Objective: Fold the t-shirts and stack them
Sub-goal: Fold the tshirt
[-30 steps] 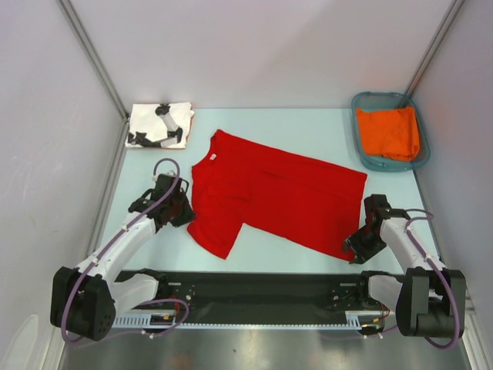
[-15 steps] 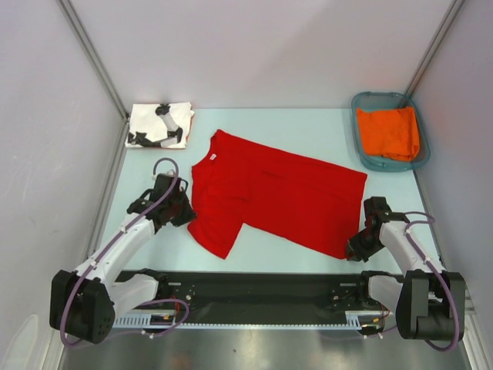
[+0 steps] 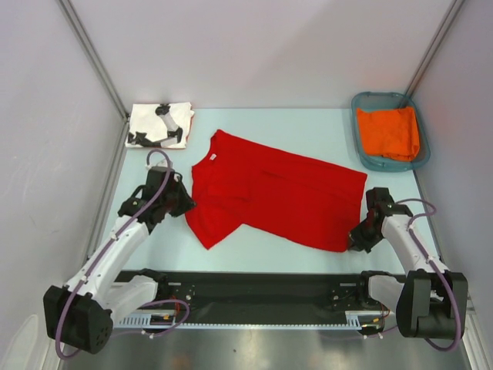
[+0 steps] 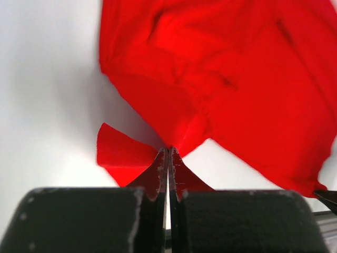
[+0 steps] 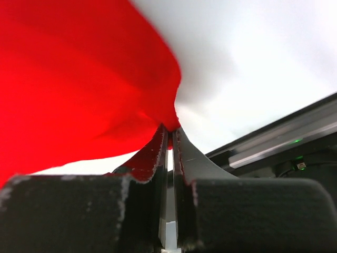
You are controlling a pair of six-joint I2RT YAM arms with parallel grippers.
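Folding red t-shirt (image 3: 277, 196), spread on surface (image 3: 308, 127) left of teal basket (image 3: 370, 163). Clamped tight on its front corners with left tool (image 4: 168, 150) and right tool (image 5: 169, 129). Next, likely: lifting both together, folding front edge over evenly.

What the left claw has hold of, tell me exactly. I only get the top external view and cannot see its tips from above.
Observer: The left claw is shut on a pinched fold of the red t-shirt; a small flap of cloth sticks out beside its tips.
Operator: Check the other arm the same way.
Observer: The right claw is shut too, with the shirt's edge caught in its grip.
Operator: Report whether that edge is off the table.
Observer: Next to the right tips the cloth throws a soft shadow on the table, so it seems slightly lifted there.
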